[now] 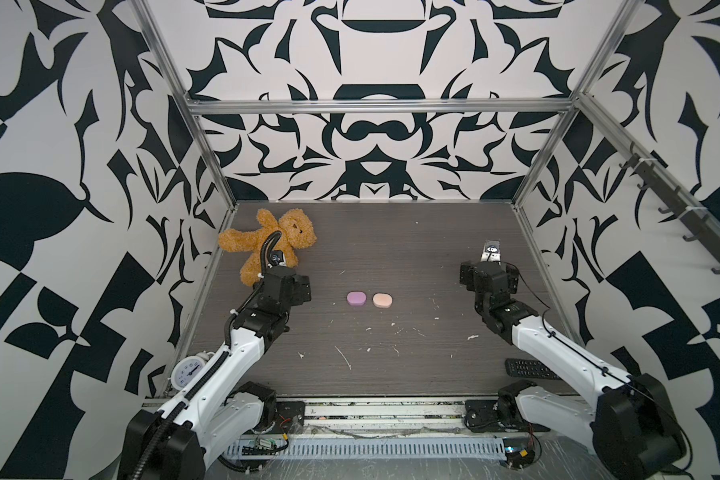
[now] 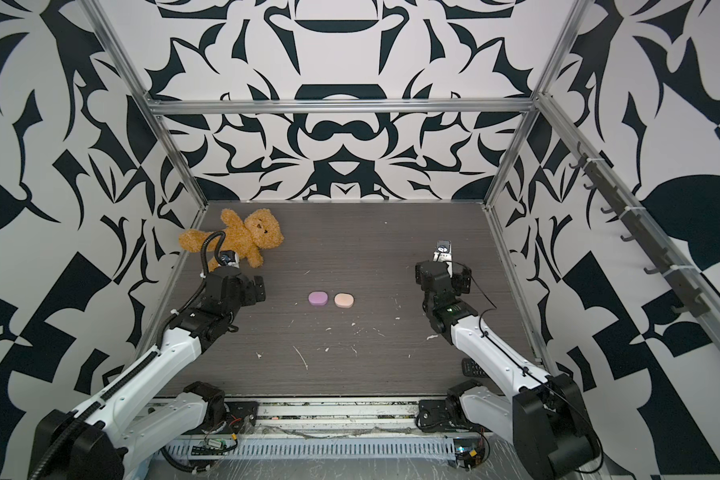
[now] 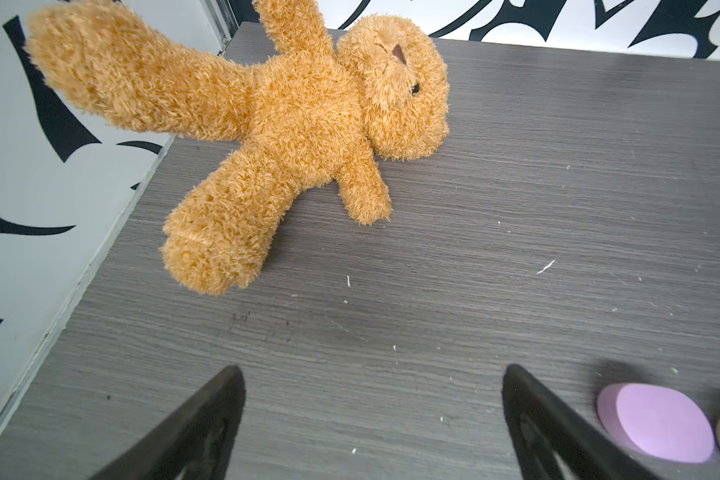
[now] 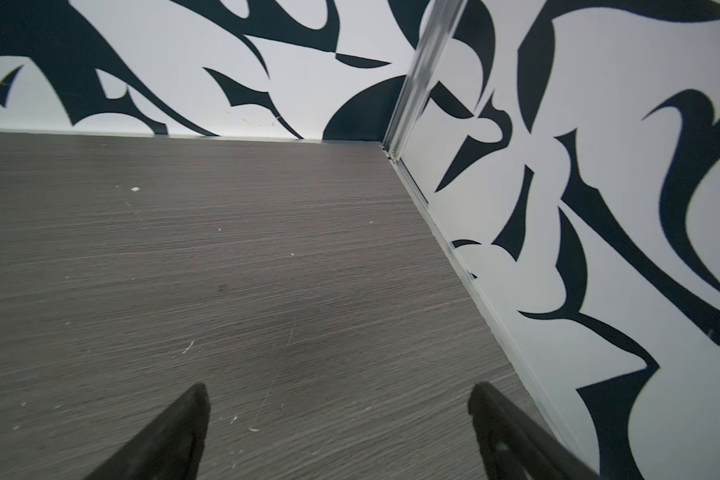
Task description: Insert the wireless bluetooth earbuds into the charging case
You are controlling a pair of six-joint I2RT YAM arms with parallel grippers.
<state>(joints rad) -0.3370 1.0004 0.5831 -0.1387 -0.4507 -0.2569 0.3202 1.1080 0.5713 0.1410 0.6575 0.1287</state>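
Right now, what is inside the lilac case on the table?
Nothing inside can be seen. The lilac case lies shut beside the peach case, showing only its smooth outer shell. Any earbuds within are covered, and none show loose on the table.

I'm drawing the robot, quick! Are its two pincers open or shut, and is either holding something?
Left pincer: open, holding nothing.
Right pincer: open, holding nothing.

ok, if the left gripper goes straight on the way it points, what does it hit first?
Probably the teddy, lying ahead of the open left gripper past bare table. Its pitch is hard to judge; if tilted down, it meets the table first. The lilac case sits off-line.
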